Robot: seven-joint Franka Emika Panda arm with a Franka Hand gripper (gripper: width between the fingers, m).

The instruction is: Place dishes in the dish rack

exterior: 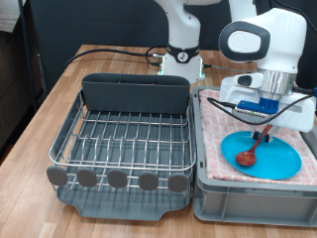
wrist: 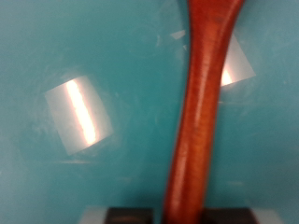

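Observation:
The light-blue plate (exterior: 265,155) lies in the grey bin lined with pink checked cloth (exterior: 213,124) at the exterior view's right. The reddish-brown wooden spoon (exterior: 252,149) rests with its bowl on the plate and its handle slanting up into my gripper (exterior: 264,127). The gripper stands low over the plate and is closing on the handle's upper end. In the wrist view the spoon (wrist: 201,121) runs across the blue plate (wrist: 75,65), very close. The dish rack (exterior: 124,139) stands at the left with nothing in it. The white mug is partly in view behind the gripper.
The grey bin's front wall (exterior: 253,198) stands right beside the rack's tray. Black cables (exterior: 109,52) run over the wooden table behind the rack. The robot's base (exterior: 181,59) stands behind both.

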